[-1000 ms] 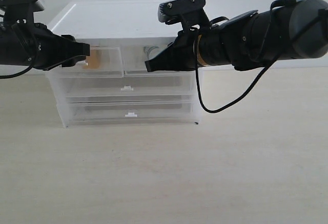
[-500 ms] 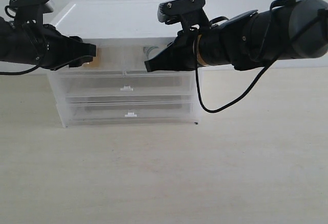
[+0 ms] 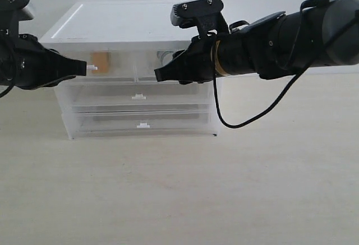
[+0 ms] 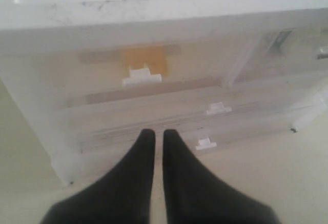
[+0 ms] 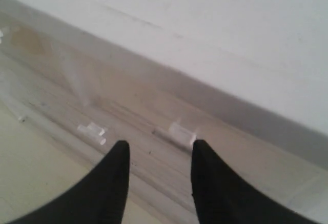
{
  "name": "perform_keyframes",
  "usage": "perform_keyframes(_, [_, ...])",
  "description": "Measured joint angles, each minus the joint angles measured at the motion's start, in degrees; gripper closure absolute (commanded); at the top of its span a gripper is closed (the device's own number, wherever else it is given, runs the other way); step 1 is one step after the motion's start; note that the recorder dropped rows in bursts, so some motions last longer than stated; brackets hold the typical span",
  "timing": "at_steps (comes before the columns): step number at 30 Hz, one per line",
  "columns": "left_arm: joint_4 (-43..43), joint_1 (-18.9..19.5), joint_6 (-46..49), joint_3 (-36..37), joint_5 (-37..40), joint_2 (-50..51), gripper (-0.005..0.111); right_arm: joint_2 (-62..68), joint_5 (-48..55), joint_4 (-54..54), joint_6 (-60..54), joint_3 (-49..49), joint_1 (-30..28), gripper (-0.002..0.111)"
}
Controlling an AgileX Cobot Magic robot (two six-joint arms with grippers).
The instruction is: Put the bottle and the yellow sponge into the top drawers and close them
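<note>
The yellow sponge (image 3: pixel 101 63) (image 4: pixel 145 60) shows through the translucent front of the top left drawer (image 3: pixel 115 65), which sits flush in the white-topped cabinet (image 3: pixel 129 18). My left gripper (image 3: pixel 84 68) (image 4: pixel 155 134) is shut and empty, just left of that drawer's white tab handle (image 4: pixel 142 75). A faint grey shape, the bottle (image 3: pixel 164 56) (image 4: pixel 277 40), shows inside the top right drawer (image 3: pixel 147 65). My right gripper (image 3: pixel 159 75) (image 5: pixel 159 149) is open at that drawer's front, and its tab handle (image 5: pixel 182 133) lies just beyond the fingertips.
Two full-width lower drawers with white tabs (image 3: pixel 138 96) (image 3: pixel 143 125) are pushed in below. A black cable (image 3: pixel 224 116) loops down from the right arm past the cabinet's right side. The pale wooden table (image 3: pixel 185 189) stretches in front of the cabinet.
The top left drawer, sticking out a second ago, now sits flush. My left gripper pushed toward it, then drew back to the left. The right gripper edged slightly left.
</note>
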Motion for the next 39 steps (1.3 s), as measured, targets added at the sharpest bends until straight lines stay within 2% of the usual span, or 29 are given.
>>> perform_keyframes(10, [-0.97,-0.31,-0.67,10.76,-1.54,-12.37,0.103,-8.88,0.37,0.0,2.61,9.37,0.0,0.075])
perform_keyframes(12, [-1.77,-1.41,-0.7,13.76,-2.22,-16.16,0.103,-10.55,0.37,0.0,2.89,11.59,0.0,0.085])
perform_keyframes(15, [-2.67,-3.8,-1.19,18.07,-2.64,-21.85,0.103,-13.28,0.37,0.0,3.0,15.22,0.0,0.108])
perform_keyframes(22, [-4.06,-7.95,-2.58,26.62,-2.89,-34.82,0.103,-23.27,-0.23,0.95,4.6,24.18,0.45,0.108])
perform_keyframes(31, [-4.45,-8.23,-3.69,33.87,-2.89,-43.76,0.103,-40.11,1.37,1.84,5.13,36.92,0.56,0.108])
perform_keyframes(39, [-5.14,-8.23,-3.69,38.69,-3.84,-45.35,0.103,-53.05,7.43,1.94,6.1,46.12,0.56,0.108])
